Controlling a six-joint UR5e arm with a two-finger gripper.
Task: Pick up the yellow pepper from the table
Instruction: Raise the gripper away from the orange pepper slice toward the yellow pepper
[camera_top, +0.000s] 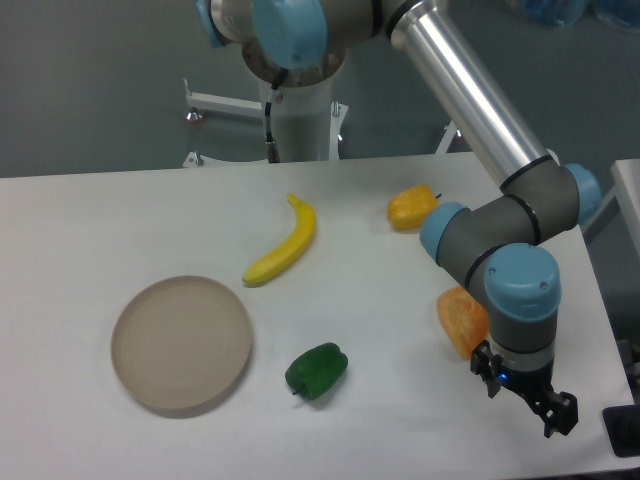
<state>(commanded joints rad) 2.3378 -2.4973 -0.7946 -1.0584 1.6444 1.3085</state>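
Your gripper (528, 403) hangs near right, fingers apart, holding nothing. Pepper (411, 208) sits far on the table (90, 220).

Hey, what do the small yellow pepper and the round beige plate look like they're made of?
The small lumpy yellow-orange pepper looks like moulded plastic: smooth, evenly coloured skin with a soft sheen, though real produce can't be ruled out. The round beige plate appears matte, perhaps plastic or unglazed ceramic: no glare, a flat dull surface with a thin raised rim.
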